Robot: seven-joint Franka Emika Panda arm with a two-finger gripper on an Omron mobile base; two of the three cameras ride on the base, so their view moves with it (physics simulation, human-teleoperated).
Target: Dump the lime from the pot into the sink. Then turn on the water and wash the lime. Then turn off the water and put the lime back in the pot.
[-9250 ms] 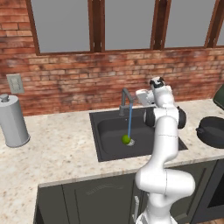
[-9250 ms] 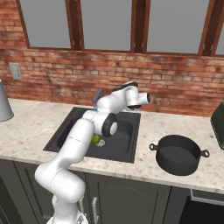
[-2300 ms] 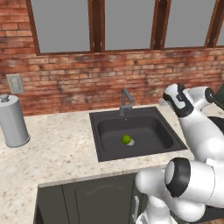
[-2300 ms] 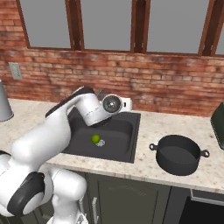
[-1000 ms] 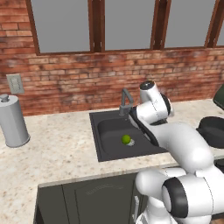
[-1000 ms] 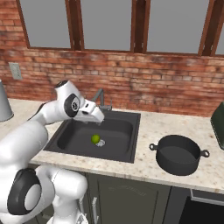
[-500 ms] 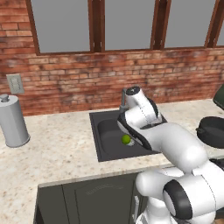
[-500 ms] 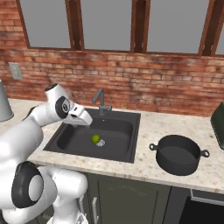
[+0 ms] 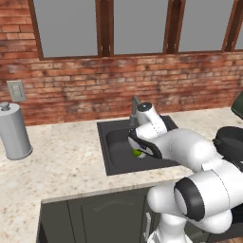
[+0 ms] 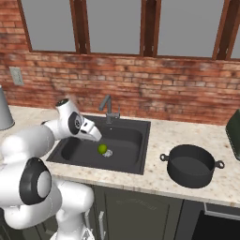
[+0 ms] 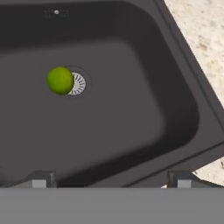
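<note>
Resting on the sink's (image 11: pixel 188 109) floor, the lime (image 11: pixel 60 80) sits in the upper left of the hand view, overlapping the left edge of the silver drain (image 11: pixel 78 83). The water appears to be off; no stream shows at the faucet (image 10: pixel 108 108).

Centre of that view is bare black basin, and low down the gripper (image 11: pixel 111 178) hangs released, jaws spread wide, nothing between them, well apart from the fruit. In the right base view the lime (image 10: pixel 102 148) lies mid-frame beside the drain, the arm's hand just to its left; the pot (image 10: pixel 191 165) stands on the table (image 10: pixel 164 136) at the right of the frame, apparently empty.

As a judgement: the lime should be light and firm, with a smooth rind probably wet and so slippery, and being round it will roll off at a nudge. The fingers should straddle it across its widest girth, coming down from above and closing evenly on both sides, so it is pinched at the middle and not squeezed out upward or sideways. Resting against the drain may steady it a little.
</note>
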